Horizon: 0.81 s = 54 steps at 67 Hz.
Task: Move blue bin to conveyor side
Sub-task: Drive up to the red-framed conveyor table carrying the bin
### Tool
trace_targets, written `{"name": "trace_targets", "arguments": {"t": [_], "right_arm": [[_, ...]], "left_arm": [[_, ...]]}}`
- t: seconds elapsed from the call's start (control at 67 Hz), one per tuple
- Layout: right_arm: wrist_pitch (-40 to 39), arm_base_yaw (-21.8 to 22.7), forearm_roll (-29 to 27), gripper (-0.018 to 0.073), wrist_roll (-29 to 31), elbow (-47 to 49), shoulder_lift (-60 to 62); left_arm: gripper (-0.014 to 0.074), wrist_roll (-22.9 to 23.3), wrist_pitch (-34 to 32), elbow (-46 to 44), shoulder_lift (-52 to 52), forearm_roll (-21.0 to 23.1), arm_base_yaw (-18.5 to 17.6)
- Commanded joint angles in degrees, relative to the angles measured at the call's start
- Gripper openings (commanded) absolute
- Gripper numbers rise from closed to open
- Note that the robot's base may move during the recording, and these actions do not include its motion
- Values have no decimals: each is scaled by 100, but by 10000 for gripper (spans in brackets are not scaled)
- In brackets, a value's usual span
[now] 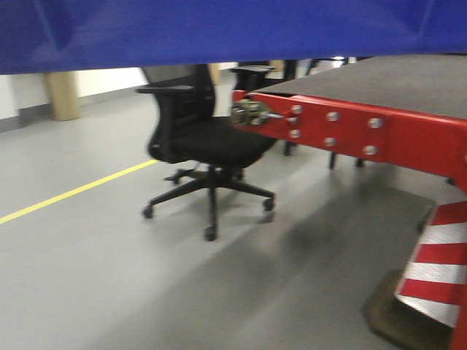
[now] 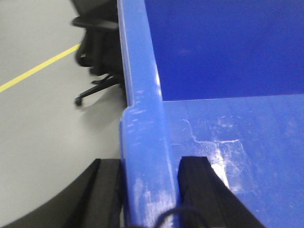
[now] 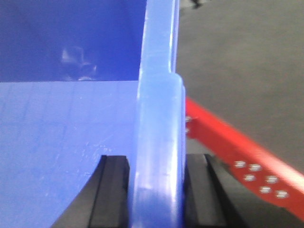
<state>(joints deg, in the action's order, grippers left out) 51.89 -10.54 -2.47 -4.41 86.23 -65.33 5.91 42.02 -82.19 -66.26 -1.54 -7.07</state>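
The large blue bin [image 1: 219, 29] fills the top of the front view, held up in the air. My left gripper [image 2: 151, 164] is shut on the bin's left rim [image 2: 142, 123], one finger outside and one inside; the bin looks empty. My right gripper [image 3: 158, 164] is shut on the bin's right rim [image 3: 159, 118] in the same way. The conveyor's dark grey belt [image 1: 379, 76] with its red edge [image 1: 350, 127] lies ahead to the right, below the bin. The red edge also shows in the right wrist view [image 3: 237, 152].
A black office chair [image 1: 204, 146] stands on the grey floor ahead, left of the conveyor end; it also shows in the left wrist view [image 2: 97, 47]. A yellow floor line [image 1: 73, 191] runs at the left. A red-and-white striped post [image 1: 434, 273] stands at the lower right.
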Motion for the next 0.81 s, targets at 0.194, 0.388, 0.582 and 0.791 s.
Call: {"name": "trace_targets", "arguments": {"t": [0.194,0.388,0.582,0.791], "right_arm": [[-739,18,162,-70,99,99,139],[-739,18,162,-70,99,99,139],[-756,18,162,-70,99,99,139],[-767,18,162,-70,99,99,139]], "left_arm": [[11,-122,-675,-99,129,-70,-17],[11,-122,-689,-99,129,-70,-17],[11,-122,-705,-99,129,-70,-17],[11,-122,-705,-99,129,-70,-17]]}}
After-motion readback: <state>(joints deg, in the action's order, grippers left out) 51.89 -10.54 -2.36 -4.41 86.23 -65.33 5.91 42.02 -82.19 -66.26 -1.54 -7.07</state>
